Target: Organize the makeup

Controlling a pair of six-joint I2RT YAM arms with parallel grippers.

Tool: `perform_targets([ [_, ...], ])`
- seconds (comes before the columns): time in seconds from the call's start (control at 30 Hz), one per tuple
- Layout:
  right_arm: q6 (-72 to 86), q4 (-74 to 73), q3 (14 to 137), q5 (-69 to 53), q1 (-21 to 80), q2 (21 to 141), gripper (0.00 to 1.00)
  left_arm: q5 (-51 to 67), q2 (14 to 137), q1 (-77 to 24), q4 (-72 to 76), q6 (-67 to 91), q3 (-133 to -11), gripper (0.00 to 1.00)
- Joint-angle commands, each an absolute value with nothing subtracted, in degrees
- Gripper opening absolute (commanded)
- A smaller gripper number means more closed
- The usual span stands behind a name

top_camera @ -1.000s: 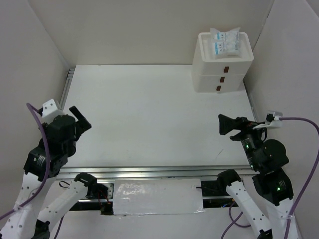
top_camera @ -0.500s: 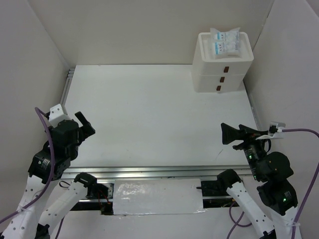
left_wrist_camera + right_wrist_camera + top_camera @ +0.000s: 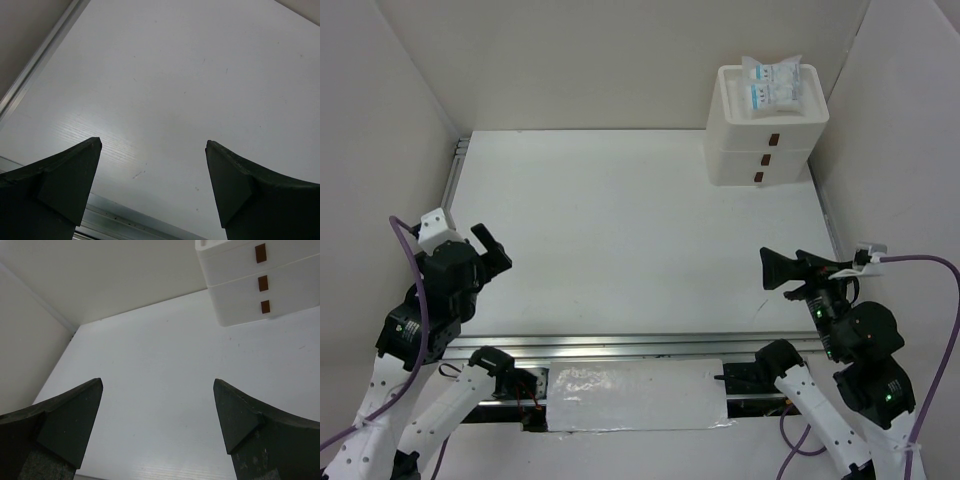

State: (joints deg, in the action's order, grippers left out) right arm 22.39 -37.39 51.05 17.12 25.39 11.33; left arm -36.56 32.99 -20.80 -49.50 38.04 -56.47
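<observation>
Open table (image 3: 620, 220) between left tool (image 3: 492, 250) and right tool (image 3: 767, 270); drawer unit (image 3: 760, 160) far right

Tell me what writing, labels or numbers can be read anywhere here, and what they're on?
Nothing can be read as text.
The sachets on top of the drawer unit: blue print, too small to read.
The brown tabs on the drawer fronts: plain, with no visible lettering.
</observation>
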Motion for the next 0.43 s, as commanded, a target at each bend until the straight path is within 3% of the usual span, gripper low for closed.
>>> perform_targets([
  [0.0, 21.18, -37.0, 51.33, 16.7, 25.93, 12.74, 1.0, -36.3, 32.61, -20.57, -47.46, 36.65, -56.08, 1.0],
  [0.4, 21.27, -37.09, 51.85, 16.35, 26.1, 13.18, 1.0, -35.86, 32.52, -20.57, -47.02, 36.3, -56.07, 0.99],
])
